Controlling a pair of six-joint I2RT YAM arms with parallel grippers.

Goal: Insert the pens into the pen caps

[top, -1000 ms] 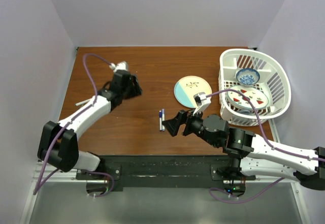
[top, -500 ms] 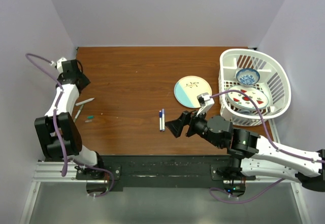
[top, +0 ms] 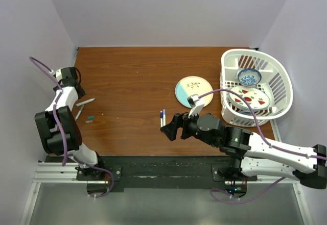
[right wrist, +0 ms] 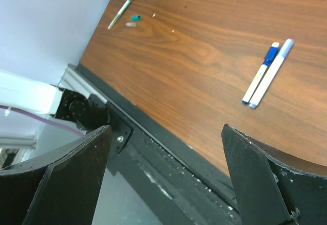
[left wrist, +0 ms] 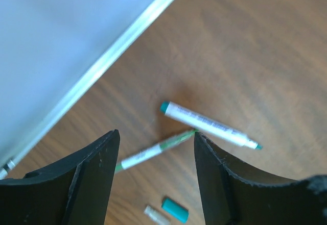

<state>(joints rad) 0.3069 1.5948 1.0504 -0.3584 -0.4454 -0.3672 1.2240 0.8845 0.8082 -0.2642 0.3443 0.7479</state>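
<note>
Brown wooden table bears two white stick pens and a small green cap near its left edge, two blue-tipped pens side by side mid-table, a round cream-and-blue plate, and a white slatted plastic basket at right.

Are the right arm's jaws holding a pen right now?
No, on the right arm the jaws stand wide open and empty, while two pens lie side by side on the table.

2 black-white arms, purple cables
</note>
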